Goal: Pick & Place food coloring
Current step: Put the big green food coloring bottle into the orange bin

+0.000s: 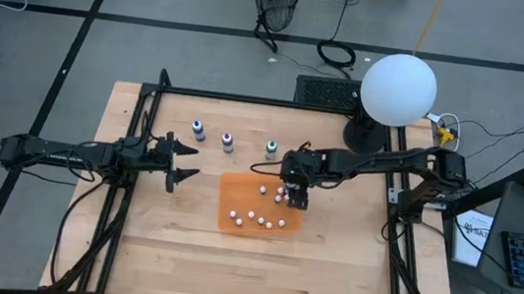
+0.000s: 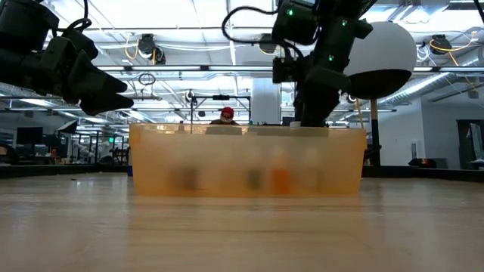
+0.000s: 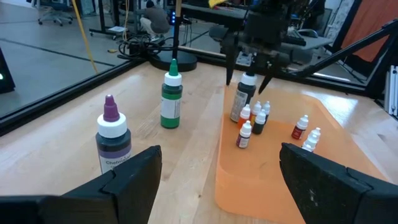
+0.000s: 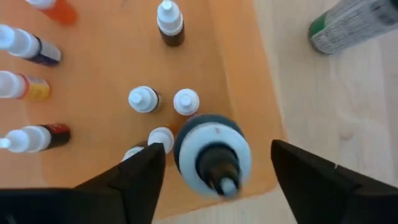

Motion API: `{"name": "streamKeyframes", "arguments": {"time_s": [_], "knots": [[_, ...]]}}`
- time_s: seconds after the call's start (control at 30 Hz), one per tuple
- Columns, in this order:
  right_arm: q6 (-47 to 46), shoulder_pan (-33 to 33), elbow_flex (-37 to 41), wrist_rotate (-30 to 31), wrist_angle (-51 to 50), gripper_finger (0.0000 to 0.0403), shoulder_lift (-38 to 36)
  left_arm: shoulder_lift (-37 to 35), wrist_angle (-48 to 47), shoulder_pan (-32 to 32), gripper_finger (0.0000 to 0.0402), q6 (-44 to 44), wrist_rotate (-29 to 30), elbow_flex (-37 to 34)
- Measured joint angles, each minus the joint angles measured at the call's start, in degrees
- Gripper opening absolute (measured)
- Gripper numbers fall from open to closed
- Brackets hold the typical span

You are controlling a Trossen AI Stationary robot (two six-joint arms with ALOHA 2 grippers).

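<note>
Three food coloring bottles stand upright on the wooden table beyond the orange tray [image 1: 247, 190]: blue [image 1: 198, 130], purple [image 1: 228, 142] [image 3: 114, 140] and green [image 1: 271, 149] [image 3: 171, 96]. A fourth, dark bottle with a pale cap [image 3: 242, 102] [image 4: 211, 155] stands on its base in the tray's far right corner. My right gripper [image 1: 294, 195] [image 4: 217, 148] hangs over it, slanting down, open, one finger on each side of the cap with a gap showing at both. My left gripper [image 1: 184, 163] waits open to the left of the tray.
Several much smaller white-capped bottles [image 1: 259, 216] [image 3: 252, 127] stand in the tray, some right beside the dark bottle. A white globe lamp [image 1: 397, 88] stands at the table's far right. Black frame rails [image 1: 145, 134] border the table's sides.
</note>
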State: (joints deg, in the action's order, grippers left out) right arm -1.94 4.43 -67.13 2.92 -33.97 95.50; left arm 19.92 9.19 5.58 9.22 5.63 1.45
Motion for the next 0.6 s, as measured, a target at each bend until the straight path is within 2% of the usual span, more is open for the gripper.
{"name": "streamKeyframes", "arguments": {"time_s": [0.1, 0.23, 0.37, 0.5, 0.6], "knots": [[-0.04, 0.0, -1.51, 1.83, -0.77, 0.0289, -2.18, 0.0, -0.04, 0.0, 0.0324, 0.01, 0.0, 0.0], [3.62, 0.45, -7.31, 9.28, -3.26, 0.029, -4.36, -0.02, 0.0, 0.01, 0.0324, 0.0, 0.0, 0.0], [5.65, 3.93, -22.8, 10.62, -14.5, 0.0289, -1.18, 0.0, -0.09, 0.02, 0.0324, 0.01, 0.0, 0.0], [6.84, 8.56, -40.73, 10.66, -27.43, 0.0284, 7.05, 0.0, -0.11, 0.02, 0.0324, 0.01, 0.0, 0.0], [7.98, 11.84, -50.08, 10.5, -32.37, 0.0284, 13.03, -0.01, 0.02, 0.02, 0.0324, 0.0, 0.0, 0.0]]}}
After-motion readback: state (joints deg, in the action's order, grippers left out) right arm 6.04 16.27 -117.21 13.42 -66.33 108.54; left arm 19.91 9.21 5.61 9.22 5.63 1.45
